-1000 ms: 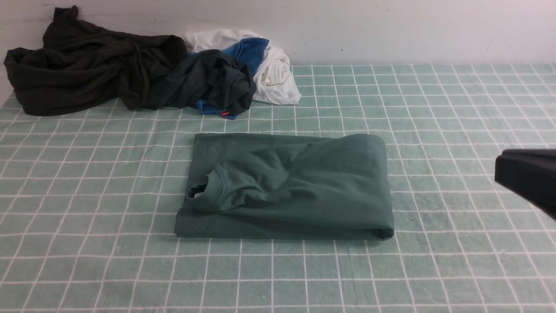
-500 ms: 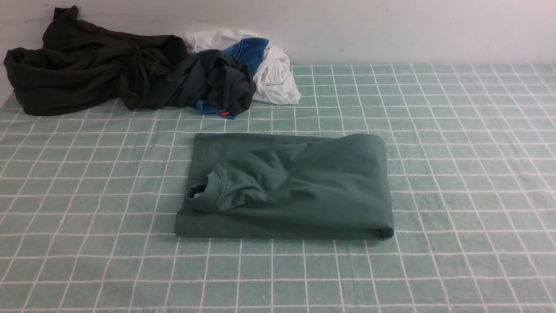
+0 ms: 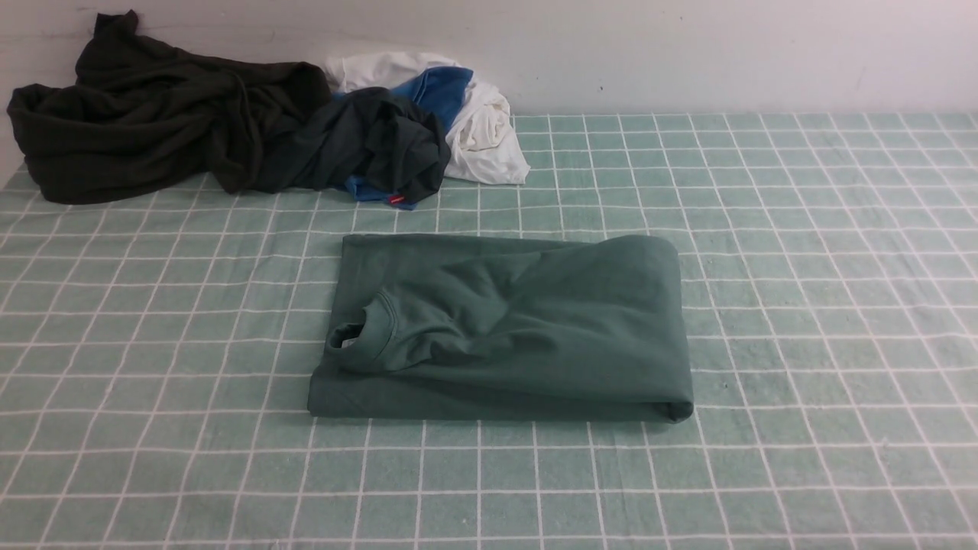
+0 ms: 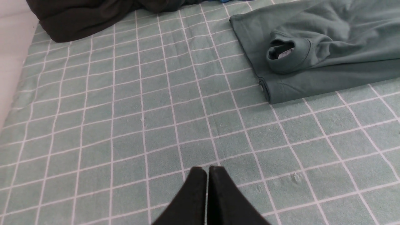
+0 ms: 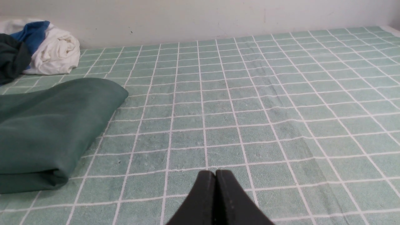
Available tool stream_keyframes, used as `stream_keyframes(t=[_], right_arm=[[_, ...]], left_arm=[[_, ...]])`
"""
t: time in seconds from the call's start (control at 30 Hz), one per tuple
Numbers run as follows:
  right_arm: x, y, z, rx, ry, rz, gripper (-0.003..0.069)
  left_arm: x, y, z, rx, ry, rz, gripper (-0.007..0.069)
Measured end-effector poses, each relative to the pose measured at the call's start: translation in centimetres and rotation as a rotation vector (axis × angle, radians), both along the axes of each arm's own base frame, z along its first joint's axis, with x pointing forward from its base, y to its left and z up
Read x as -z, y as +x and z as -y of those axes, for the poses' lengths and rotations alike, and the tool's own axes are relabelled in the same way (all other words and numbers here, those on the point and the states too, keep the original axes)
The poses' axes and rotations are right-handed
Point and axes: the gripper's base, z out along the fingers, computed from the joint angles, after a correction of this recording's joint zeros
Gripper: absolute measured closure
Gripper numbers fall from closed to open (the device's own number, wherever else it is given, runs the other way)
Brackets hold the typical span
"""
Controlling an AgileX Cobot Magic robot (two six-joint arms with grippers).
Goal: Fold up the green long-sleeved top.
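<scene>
Centrally in the front view, the green long-sleeved top point(image 3: 504, 328) lay folded into a neat rectangle on the counter point(image 3: 802, 229), which was covered by a pale green cloth with a white grid. The top's round collar point(image 3: 363, 336) sat near its left edge, and a rounded fold ran down its right edge. Well behind it, against the white wall, lay a heap of loose clothes: a dark crumpled garment point(image 3: 153, 114) at far left, a dark teal one point(image 3: 374, 141) beside it, and a white and blue bundle point(image 3: 474, 114) touching that. Neither arm appeared in this view.

In the left wrist view, the left gripper point(image 4: 207, 175) showed as two black fingertips pressed together with only a hairline seam between them, holding nothing and hovering over bare checked cloth. The folded top point(image 4: 328, 47) lay well apart from it, its collar point(image 4: 289, 53) and a layered corner nearest the camera. An edge of the dark crumpled garment point(image 4: 81, 18) showed beyond.

In the right wrist view, the right gripper point(image 5: 215, 178) was likewise closed tight, fingertips touching, with nothing between them, above the bare counter point(image 5: 281, 93). The rounded folded end of the top point(image 5: 53, 125) lay off to one side, apart from the gripper. The white and blue bundle point(image 5: 53, 50) sat farther back by the wall.
</scene>
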Motion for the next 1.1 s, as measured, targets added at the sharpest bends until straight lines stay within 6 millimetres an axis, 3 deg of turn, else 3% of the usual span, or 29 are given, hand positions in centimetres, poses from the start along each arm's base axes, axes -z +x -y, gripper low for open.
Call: stream_keyframes(t=[1.1], right_arm=[[-0.01,-0.01,0.0,0.0,-0.001,-0.001,0.0672]], left_arm=[[0.41,0.14,0.05,0.002,0.001,-0.008,0.0628]])
